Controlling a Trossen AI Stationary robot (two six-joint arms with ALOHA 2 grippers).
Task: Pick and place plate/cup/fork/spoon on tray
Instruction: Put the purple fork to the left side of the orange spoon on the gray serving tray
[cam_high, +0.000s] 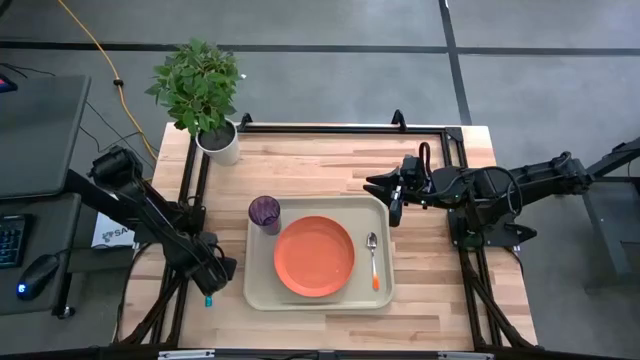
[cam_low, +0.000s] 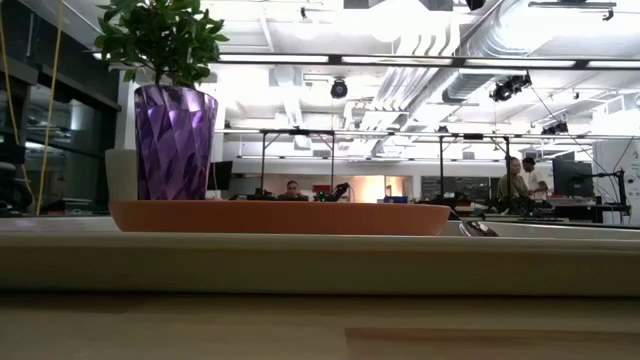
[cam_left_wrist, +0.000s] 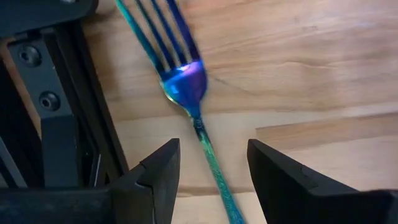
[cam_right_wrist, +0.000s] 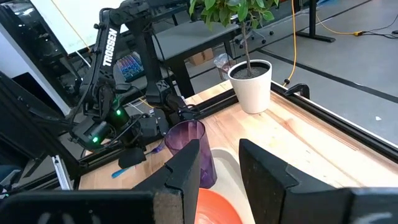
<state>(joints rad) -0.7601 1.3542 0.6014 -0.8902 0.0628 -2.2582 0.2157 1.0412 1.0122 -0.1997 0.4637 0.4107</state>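
Note:
The beige tray (cam_high: 384, 294) lies in the middle of the table. On it are the orange plate (cam_high: 314, 257), the purple cup (cam_high: 264, 213) upright at its far left corner, and the orange-handled spoon (cam_high: 373, 258) along its right side. The fork (cam_left_wrist: 186, 87) lies flat on the wood left of the tray. Only its teal handle end (cam_high: 209, 299) shows in the high view. My left gripper (cam_left_wrist: 212, 168) is open low over the fork, one finger on either side of its handle, not touching it. My right gripper (cam_high: 383, 197) is open and empty above the tray's far right corner.
A white pot with a green plant (cam_high: 218, 143) stands at the table's far left corner. Black frame rails (cam_high: 330, 127) run along the table's far and side edges. Bare wood lies right of the tray (cam_high: 430, 270). People show in the room behind (cam_low: 515, 180).

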